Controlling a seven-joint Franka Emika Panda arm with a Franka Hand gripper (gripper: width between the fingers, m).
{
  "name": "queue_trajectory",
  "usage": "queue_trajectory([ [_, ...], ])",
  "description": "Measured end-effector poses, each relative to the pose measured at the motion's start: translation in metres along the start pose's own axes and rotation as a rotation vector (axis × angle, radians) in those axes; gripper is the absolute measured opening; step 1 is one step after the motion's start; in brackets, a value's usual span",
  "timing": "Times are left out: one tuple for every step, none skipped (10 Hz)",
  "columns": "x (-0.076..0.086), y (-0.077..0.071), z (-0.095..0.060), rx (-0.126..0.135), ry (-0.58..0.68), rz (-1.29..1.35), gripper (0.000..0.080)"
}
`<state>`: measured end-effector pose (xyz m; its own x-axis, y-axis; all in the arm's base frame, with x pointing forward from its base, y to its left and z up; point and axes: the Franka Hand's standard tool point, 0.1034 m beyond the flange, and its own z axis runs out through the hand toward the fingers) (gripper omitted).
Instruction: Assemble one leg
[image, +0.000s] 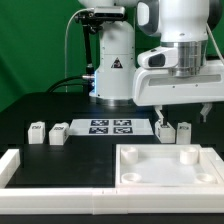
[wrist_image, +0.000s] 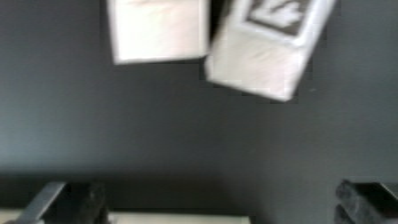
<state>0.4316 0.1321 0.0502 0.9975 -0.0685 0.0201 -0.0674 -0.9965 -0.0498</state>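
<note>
Four small white legs stand on the black table. Two are on the exterior view's left (image: 37, 132) (image: 60, 132), and two are on its right (image: 165, 130) (image: 184, 131). My gripper (image: 181, 112) hangs open and empty just above the right pair. In the wrist view those two legs show ahead of the fingers, one plain white (wrist_image: 160, 30) and one with its tag visible (wrist_image: 267, 45). The gripper (wrist_image: 217, 203) holds nothing, and only dark table lies between the fingers. The large white panel with round sockets (image: 170, 178) lies in front.
The marker board (image: 110, 127) lies flat between the two pairs of legs. A white rail (image: 12, 166) runs along the front left and front edge. The robot base (image: 112, 60) stands behind. A white edge (wrist_image: 169, 217) shows near the fingers in the wrist view.
</note>
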Motion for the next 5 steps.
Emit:
queue_trajectory([
  [-0.0051, -0.006, 0.0022, 0.011, -0.002, 0.117, 0.0649],
  [-0.0077, -0.0086, 0.0032, 0.016, -0.005, 0.138, 0.0649],
  [-0.0075, -0.0086, 0.0032, 0.018, 0.0, 0.109, 0.0649],
  [-0.0072, -0.0086, 0.0031, 0.018, 0.0, 0.105, 0.0649],
  [-0.0087, -0.0059, 0.0038, 0.007, -0.036, 0.089, 0.0649],
])
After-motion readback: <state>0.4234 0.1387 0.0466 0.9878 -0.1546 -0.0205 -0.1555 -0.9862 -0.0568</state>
